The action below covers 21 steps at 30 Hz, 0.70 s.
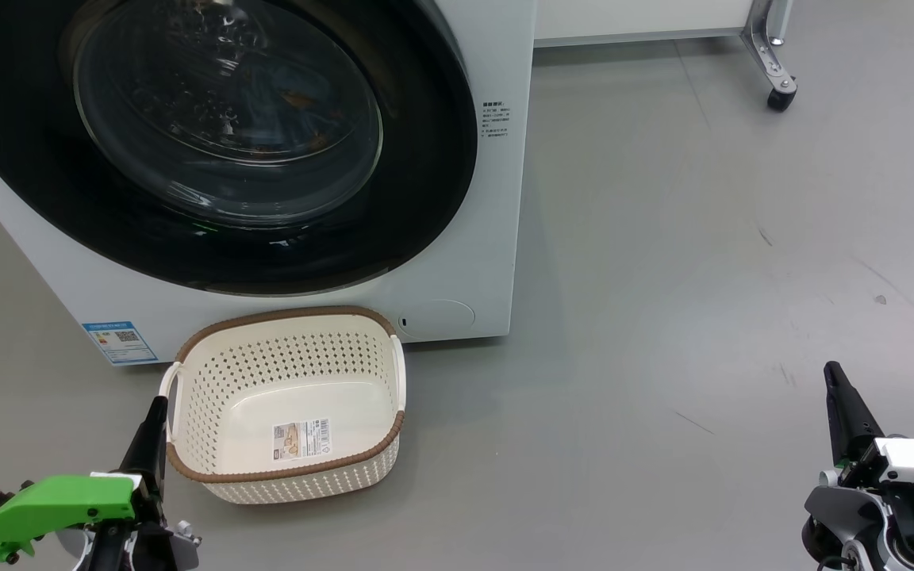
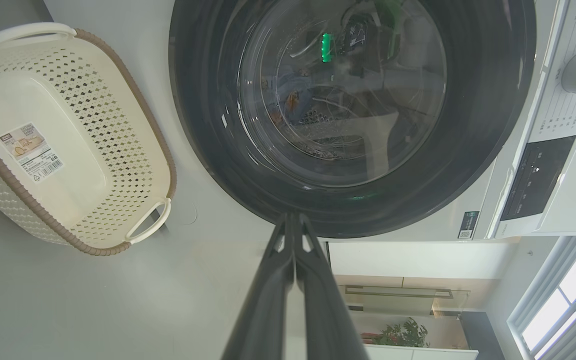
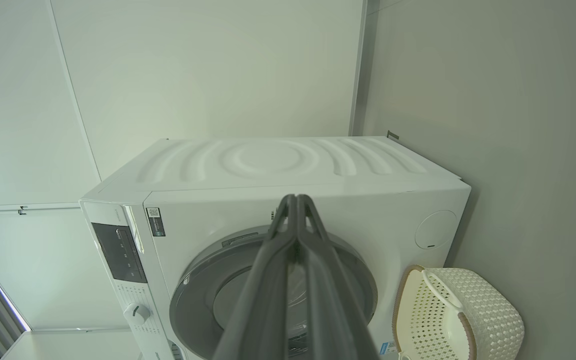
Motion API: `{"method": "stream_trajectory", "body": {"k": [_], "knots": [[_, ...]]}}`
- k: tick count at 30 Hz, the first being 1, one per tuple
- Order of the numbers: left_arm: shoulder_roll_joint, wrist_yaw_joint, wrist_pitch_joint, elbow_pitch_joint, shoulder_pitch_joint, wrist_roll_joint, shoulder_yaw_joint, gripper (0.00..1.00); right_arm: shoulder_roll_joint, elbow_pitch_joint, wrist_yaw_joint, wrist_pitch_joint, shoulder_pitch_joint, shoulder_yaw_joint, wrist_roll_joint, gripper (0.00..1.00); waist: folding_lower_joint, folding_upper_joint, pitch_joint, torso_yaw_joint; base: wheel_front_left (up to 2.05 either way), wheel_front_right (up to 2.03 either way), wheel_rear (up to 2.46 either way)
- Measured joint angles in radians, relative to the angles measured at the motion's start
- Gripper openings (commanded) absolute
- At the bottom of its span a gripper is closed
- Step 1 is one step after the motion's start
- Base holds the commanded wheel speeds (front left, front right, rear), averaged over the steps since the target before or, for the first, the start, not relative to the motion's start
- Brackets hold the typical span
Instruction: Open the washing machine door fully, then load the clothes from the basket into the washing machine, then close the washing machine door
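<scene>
The washing machine door (image 1: 227,135) is sitting flush against the front of the washing machine (image 1: 497,262). The clothes (image 2: 293,102) are showing through its glass as blue cloth with orange-brown flecks, lying inside the drum. The basket (image 1: 298,358) is standing on the floor (image 1: 663,317) just before the machine's lower panel, holding nothing but its label sticker. The left pincer (image 1: 159,406) is hanging just beside one basket handle, fingers pressed together on nothing. The right pincer (image 1: 832,373) is hovering well apart over bare floor, likewise closed and gripping nothing. Judgement: all three steps are looking done (whether the latch has caught cannot be told from here). The next move is calling for little beyond keeping both arms clear, or one firm press on the black rim should the door prove unlatched.
</scene>
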Motion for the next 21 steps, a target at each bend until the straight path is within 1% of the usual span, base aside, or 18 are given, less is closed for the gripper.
{"method": "stream_trajectory", "body": {"k": [21], "knots": [[0.000,0.000,0.000,0.000,0.000,0.000,0.000,0.00,0.001,0.002,0.001,0.003,0.000,-0.003,0.000,0.00,0.0000,0.0000,0.000,0.000,0.00,0.00,0.00]]}}
